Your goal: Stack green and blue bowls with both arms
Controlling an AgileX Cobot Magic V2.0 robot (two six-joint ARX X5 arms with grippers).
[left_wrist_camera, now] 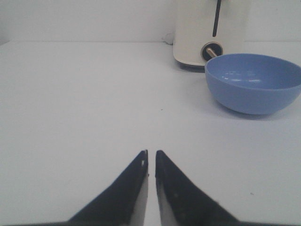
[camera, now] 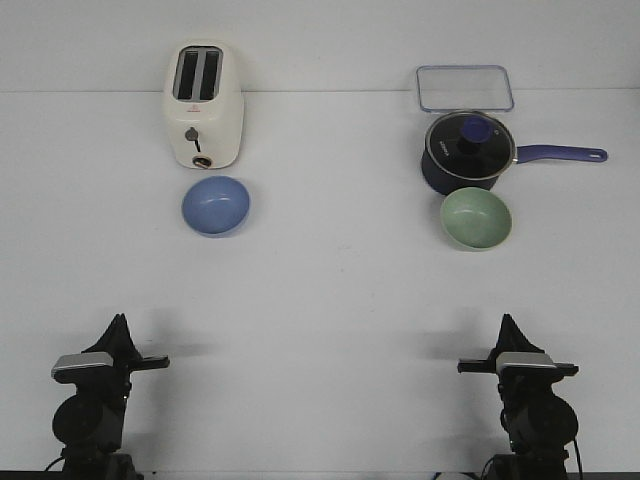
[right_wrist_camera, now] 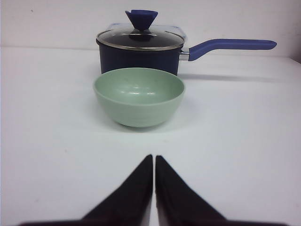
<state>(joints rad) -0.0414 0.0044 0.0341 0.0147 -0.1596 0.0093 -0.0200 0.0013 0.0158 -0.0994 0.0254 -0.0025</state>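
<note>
Nothing grasped yet; stacking not started. Both arms sit at the near edge of the white surface [camera: 320,300], well apart from the bowls.

Left claw [left_wrist_camera: 151,153]: tips nearly together, narrow slit only, holding nothing. Right claw [right_wrist_camera: 154,157]: same, tips almost touching, nothing in them. Both need to widen before any grasp.

Landmark: the saucepan [camera: 468,152], dark navy, glass lid on, handle pointing to the robot's right.
- Green bowl [camera: 476,219]: just in front of the saucepan, robot-side, very near or touching it; can't tell which. Upright, empty. Right wrist view has it dead ahead of the right claw.
- Blue bowl [camera: 216,205]: well to the left of the saucepan, upright, empty, just in front of a cream toaster [camera: 203,103].
- Clear lidded container [camera: 465,88]: just behind the saucepan.

Handling, as a judgement: bowls look small, matte, rigid, likely light plastic or similar. They should not flex, but a light bowl will slide or tip if nudged on a smooth surface. The curved outer wall gives pointed tips poor purchase, so the best hold is a rim pinch, one tip inside and one outside. For green, take the near rim, away from the saucepan. For blue, take the rim side away from the toaster. Similar sizes, so nesting needs good centring and a low release.
</note>
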